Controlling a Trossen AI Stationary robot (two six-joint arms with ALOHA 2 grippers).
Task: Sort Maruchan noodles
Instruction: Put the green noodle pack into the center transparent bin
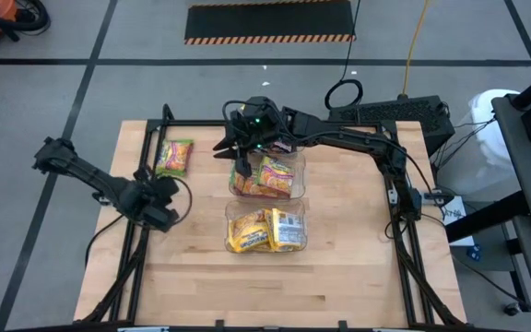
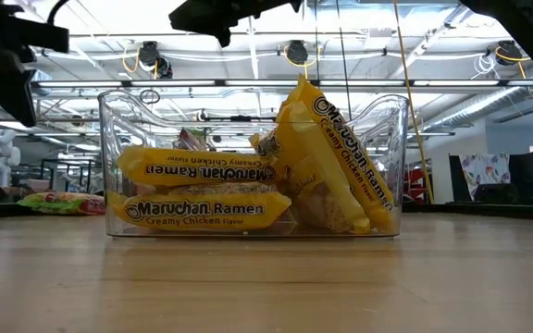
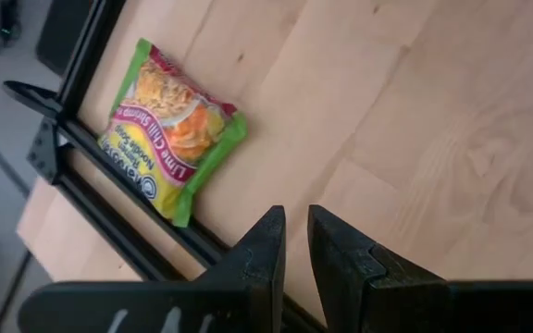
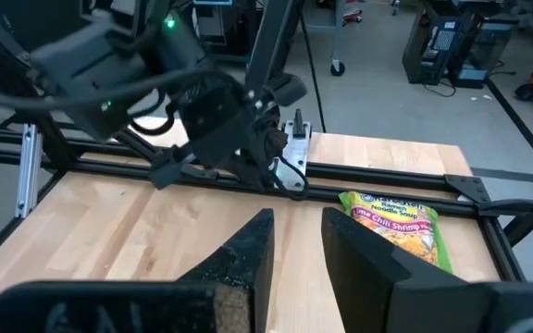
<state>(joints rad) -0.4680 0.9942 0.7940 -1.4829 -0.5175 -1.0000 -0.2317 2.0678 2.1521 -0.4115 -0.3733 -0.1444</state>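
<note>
One green-yellow Maruchan noodle packet (image 1: 174, 157) (image 3: 169, 129) (image 4: 396, 222) lies flat on the wooden table near its far left corner, beside the black frame rail. More green and orange packets fill the middle clear bin (image 1: 267, 175). Yellow Creamy Chicken packets (image 2: 202, 208) lie and lean in the near clear bin (image 1: 265, 229). My left gripper (image 3: 290, 245) (image 1: 166, 195) hangs over the table's left side, near of the loose packet, narrowly open and empty. My right gripper (image 4: 294, 245) (image 1: 229, 152) hovers above the far bin's left end, pointing toward the table's left, narrowly open and empty.
Black frame rails (image 1: 146, 148) run along the table's left, far and right edges. A keyboard (image 1: 390, 115) sits beyond the far right corner. Bare wood (image 1: 275, 286) stretches along the near edge.
</note>
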